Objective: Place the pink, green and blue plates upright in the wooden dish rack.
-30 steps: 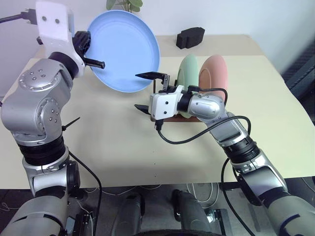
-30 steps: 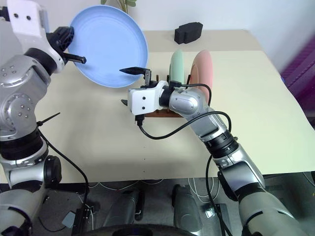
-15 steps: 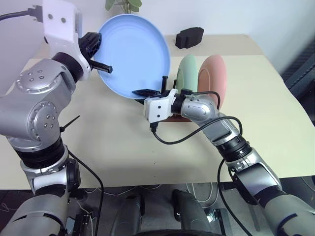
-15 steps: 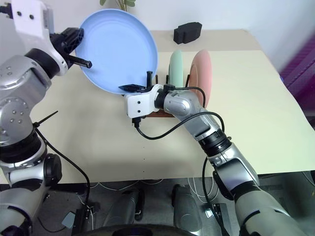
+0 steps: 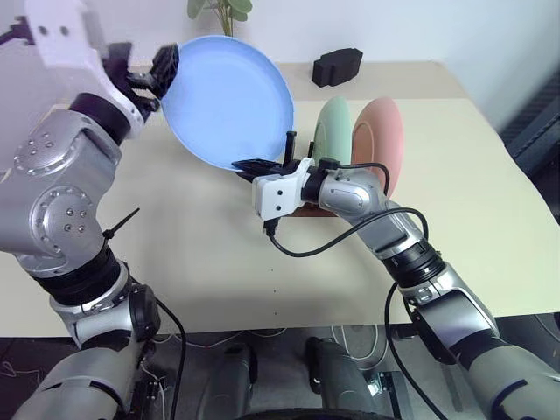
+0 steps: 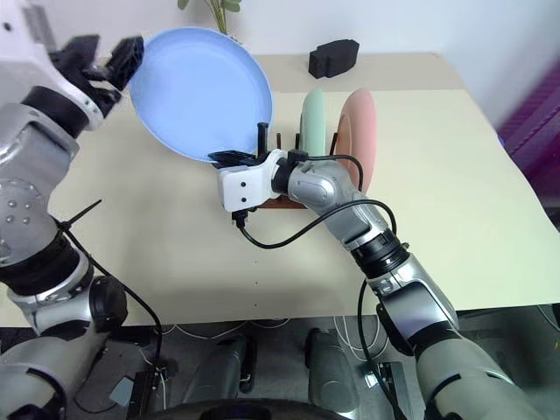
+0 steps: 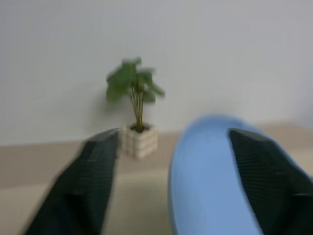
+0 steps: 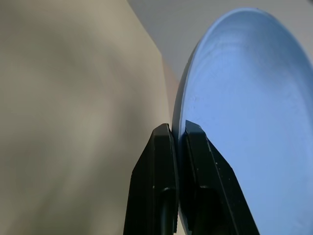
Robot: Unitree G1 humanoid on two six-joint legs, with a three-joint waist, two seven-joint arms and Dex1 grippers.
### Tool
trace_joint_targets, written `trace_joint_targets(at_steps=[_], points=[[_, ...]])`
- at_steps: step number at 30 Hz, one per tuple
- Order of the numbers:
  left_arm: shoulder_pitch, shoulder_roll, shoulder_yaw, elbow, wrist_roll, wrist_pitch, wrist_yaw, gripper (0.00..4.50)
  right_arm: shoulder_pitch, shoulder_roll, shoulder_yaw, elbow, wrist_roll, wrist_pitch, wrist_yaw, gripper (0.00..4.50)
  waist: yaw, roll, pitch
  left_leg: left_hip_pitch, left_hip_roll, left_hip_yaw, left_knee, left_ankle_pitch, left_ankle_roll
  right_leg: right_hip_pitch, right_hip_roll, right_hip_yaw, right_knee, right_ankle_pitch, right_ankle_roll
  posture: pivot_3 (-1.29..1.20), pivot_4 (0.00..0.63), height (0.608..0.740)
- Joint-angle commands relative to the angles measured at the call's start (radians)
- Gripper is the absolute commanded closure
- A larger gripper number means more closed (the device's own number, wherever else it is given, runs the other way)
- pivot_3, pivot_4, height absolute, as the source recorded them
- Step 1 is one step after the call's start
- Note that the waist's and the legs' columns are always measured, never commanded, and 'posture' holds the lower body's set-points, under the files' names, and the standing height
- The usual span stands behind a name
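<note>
The blue plate (image 5: 229,101) hangs tilted over the table, held by its lower rim. My right gripper (image 5: 247,164) is shut on that rim; in the right wrist view its fingers (image 8: 161,147) pinch the plate's edge (image 8: 234,98). At the plate's upper left edge my left gripper (image 6: 103,52) is open, its fingers (image 7: 88,186) spread to either side of the rim (image 7: 210,181). The green plate (image 5: 332,122) and pink plate (image 5: 382,140) stand upright in the wooden dish rack (image 6: 278,201), which is mostly hidden behind my right hand.
A black object (image 5: 339,66) lies at the back of the beige table (image 5: 201,254). A small potted plant (image 7: 134,93) stands against the far wall. The table's right edge (image 5: 525,184) drops off well to the right of the rack.
My right gripper closed on the blue plate's lower rim. My left gripper then opened, let go of the plate's edge and drew up and back.
</note>
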Motion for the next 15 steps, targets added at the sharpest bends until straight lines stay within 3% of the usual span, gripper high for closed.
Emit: trace_joint_targets(at_steps=[1, 4, 9, 12, 15], points=[[0.017, 0.078, 0.124, 0.022, 0.009, -0.129, 0.0, 0.01, -0.032, 0.029, -0.047, -0.036, 0.049, -0.011, -0.026, 4.5, -0.004, 0.0, 0.0, 0.0, 0.0, 0.001, 0.0, 0.0, 0.0, 0.0, 0.0, 0.0, 0.0, 0.0, 0.0, 0.0, 0.15, 0.736], [0.099, 0.142, 0.169, 0.073, 0.014, -0.181, -0.029, 0.01, -0.035, 0.071, -0.084, -0.048, 0.124, 0.018, -0.03, 4.5, -0.011, 0.0, 0.0, 0.002, 0.0, 0.001, -0.001, 0.0, 0.0, 0.0, 0.0, 0.001, 0.003, 0.0, 0.0, 0.0, 0.15, 0.736], [0.411, 0.288, 0.118, 0.125, 0.111, -0.308, -0.17, 0.01, -0.047, 0.169, -0.178, -0.094, 0.326, 0.13, -0.011, 4.5, -0.022, 0.0, 0.0, 0.002, 0.0, 0.0, -0.001, 0.0, 0.0, 0.0, 0.0, 0.001, 0.005, 0.0, 0.0, 0.0, 0.15, 0.736], [0.624, 0.285, 0.066, 0.084, 0.11, -0.397, -0.289, 0.01, -0.029, 0.227, -0.237, -0.189, 0.526, 0.315, 0.023, 4.5, -0.02, -0.001, -0.001, 0.001, 0.001, 0.0, -0.001, 0.0, 0.0, -0.002, -0.001, 0.001, 0.01, 0.0, 0.0, 0.0, 0.15, 0.736], [0.718, 0.258, 0.023, 0.042, 0.08, -0.438, -0.34, 0.01, -0.008, 0.256, -0.279, -0.279, 0.67, 0.478, 0.02, 4.5, -0.012, -0.001, -0.001, 0.001, 0.003, 0.0, -0.001, 0.0, 0.0, -0.003, -0.002, 0.001, 0.01, -0.001, -0.001, 0.0, 0.15, 0.736]])
